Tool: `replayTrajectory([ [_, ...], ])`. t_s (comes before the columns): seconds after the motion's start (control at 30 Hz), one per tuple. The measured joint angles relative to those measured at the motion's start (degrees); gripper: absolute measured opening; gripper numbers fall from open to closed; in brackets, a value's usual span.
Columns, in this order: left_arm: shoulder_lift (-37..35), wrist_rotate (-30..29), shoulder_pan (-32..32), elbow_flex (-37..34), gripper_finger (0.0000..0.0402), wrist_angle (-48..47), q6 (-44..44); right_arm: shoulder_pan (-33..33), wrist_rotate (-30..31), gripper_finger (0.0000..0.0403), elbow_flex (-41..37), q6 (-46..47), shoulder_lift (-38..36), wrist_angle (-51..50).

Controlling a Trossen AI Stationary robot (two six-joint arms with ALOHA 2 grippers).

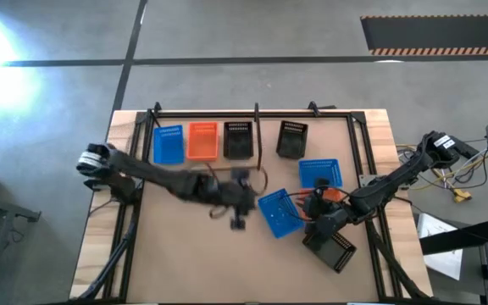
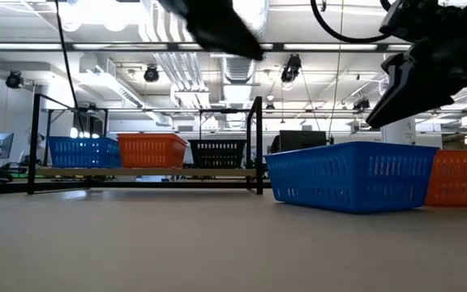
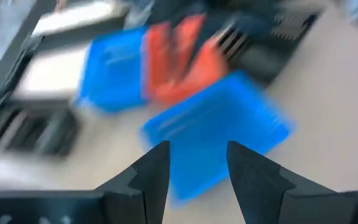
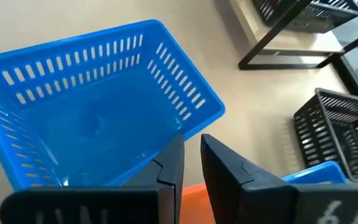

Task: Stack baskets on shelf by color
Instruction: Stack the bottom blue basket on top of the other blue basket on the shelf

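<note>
A brown tabletop (image 1: 185,246) is seen on a grey floor (image 1: 252,34), and bright ceiling lights are seen in the big room behind. Three baskets, blue (image 1: 169,144), orange (image 1: 202,141) and black (image 1: 238,140), are lined up on the shelf (image 1: 219,161). The left gripper (image 1: 237,222) is held open and empty beside a loose blue basket (image 1: 280,213). The right gripper (image 1: 318,206) is held over it, nearly closed, with nothing seen held.

Shelf (image 1: 269,152) w/ blue, orange, black baskets, tabletop (image 1: 185,254) — blue basket (image 1: 280,213) loose
</note>
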Motion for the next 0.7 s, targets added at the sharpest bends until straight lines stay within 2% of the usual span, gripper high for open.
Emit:
replayTrajectory([
  [0.1, 5.3, -0.2, -3.5, -0.1, 0.0143, 12.2, -0.1, 0.6, 0.0, 0.0047, 0.3, 0.0, -0.3, -0.5],
  [0.17, 9.4, -0.4, -4.6, 1.8, 0.0143, 15.7, 0.3, 1.3, -0.1, 0.0047, 1.3, 0.1, -0.8, -1.4],
  [0.3, 17.6, -0.6, -5.0, 8.0, 0.0143, 13.9, 1.5, 3.6, 0.5, 0.0047, 4.4, 1.4, -2.8, -6.8],
  [0.4, 22.4, -0.4, -4.8, 13.9, 0.0147, 10.5, 0.1, 6.0, 3.8, 0.0047, 6.4, 4.3, -4.6, -11.8],
  [0.5, 26.5, 3.1, -4.0, 19.2, 0.0162, 6.9, -2.5, 9.0, 8.2, 0.0047, 7.2, 7.6, -6.5, -16.4],
  [0.6, 29.5, 9.9, -2.8, 23.0, 0.0184, 4.8, -7.9, 11.7, 11.5, 0.0047, 7.2, 11.1, -8.3, -19.0],
  [0.7, 31.6, 11.1, -2.2, 25.2, 0.0202, 3.3, -11.9, 13.9, 13.3, 0.0047, 7.2, 12.8, -9.1, -19.7],
])
